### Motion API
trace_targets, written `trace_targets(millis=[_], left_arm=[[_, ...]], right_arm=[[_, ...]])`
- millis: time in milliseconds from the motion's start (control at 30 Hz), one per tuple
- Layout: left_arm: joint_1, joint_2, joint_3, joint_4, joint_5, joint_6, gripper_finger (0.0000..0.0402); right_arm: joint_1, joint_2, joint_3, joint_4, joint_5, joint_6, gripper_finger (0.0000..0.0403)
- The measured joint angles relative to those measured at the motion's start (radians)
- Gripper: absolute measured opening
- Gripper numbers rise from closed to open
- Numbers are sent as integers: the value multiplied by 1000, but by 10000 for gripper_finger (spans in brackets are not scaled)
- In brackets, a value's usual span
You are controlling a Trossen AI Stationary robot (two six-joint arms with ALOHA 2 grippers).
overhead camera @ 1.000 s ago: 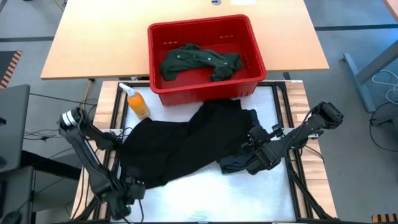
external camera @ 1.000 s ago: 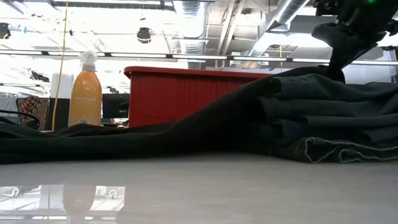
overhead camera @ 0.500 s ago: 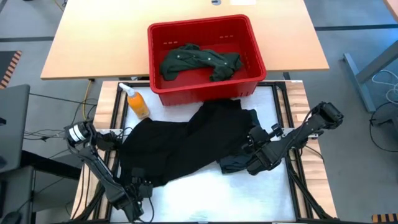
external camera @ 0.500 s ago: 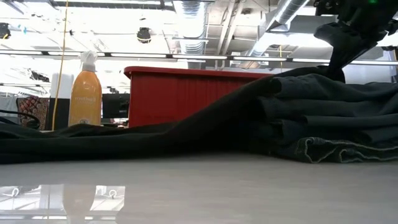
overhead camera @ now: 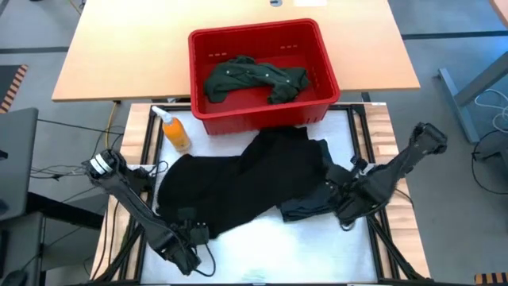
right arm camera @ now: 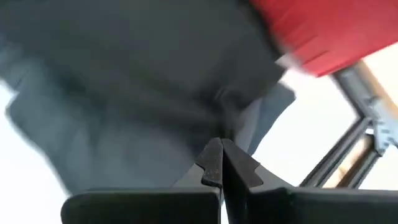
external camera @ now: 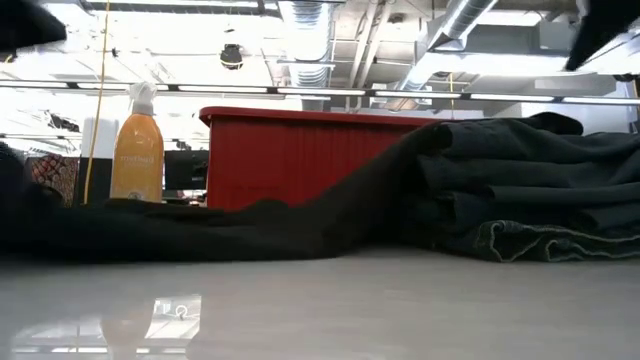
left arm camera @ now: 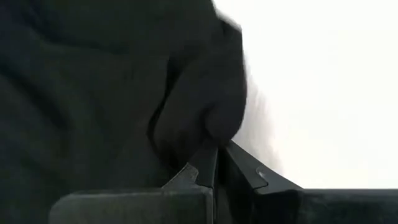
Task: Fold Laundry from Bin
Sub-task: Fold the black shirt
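The black garment (overhead camera: 238, 187) is spread across the white work surface (overhead camera: 317, 246), just in front of the red bin (overhead camera: 262, 75), where the dark green shirt (overhead camera: 254, 78) is still heaped. The near left edge of the black cloth is pinched by the left gripper (overhead camera: 194, 233), jaws pressed together on a fold. At the garment's right side, the right gripper (overhead camera: 335, 191) is seen with jaws pressed together; no cloth is pinched. An orange bottle (overhead camera: 175, 131) is stood beside the bin.
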Motion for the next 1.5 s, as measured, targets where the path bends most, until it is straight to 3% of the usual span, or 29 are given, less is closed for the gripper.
trace_targets(millis=[100,167,233,400,500,767,900,1033,1200,1500], left_arm=[[0,-24,99,-90,7,9,0],[-8,-27,181,-182,5,-9,0],[-23,-27,260,-294,-2,-25,0],[-37,-27,435,-532,-74,-90,0],[-37,-29,500,-609,-94,-144,0],[-47,-41,532,-614,-67,-139,0],[-47,-40,532,-614,-67,-147,0],[-48,-40,532,-614,-67,-157,0],[-50,-40,532,-614,-68,-157,0],[-58,-40,532,-614,-86,-142,0]], right_arm=[[13,-44,13,-1,-126,-94,21],[20,-63,14,3,-142,-109,21],[28,-70,14,13,-128,-150,24],[27,-36,14,118,-18,-479,55],[-6,6,15,192,-26,-649,79],[-127,125,15,229,-137,-946,144],[-201,148,14,221,-141,-1029,161],[-259,148,14,231,-143,-1084,164],[-310,146,14,237,-269,-1127,160],[-362,145,-80,212,-263,-1154,155]])
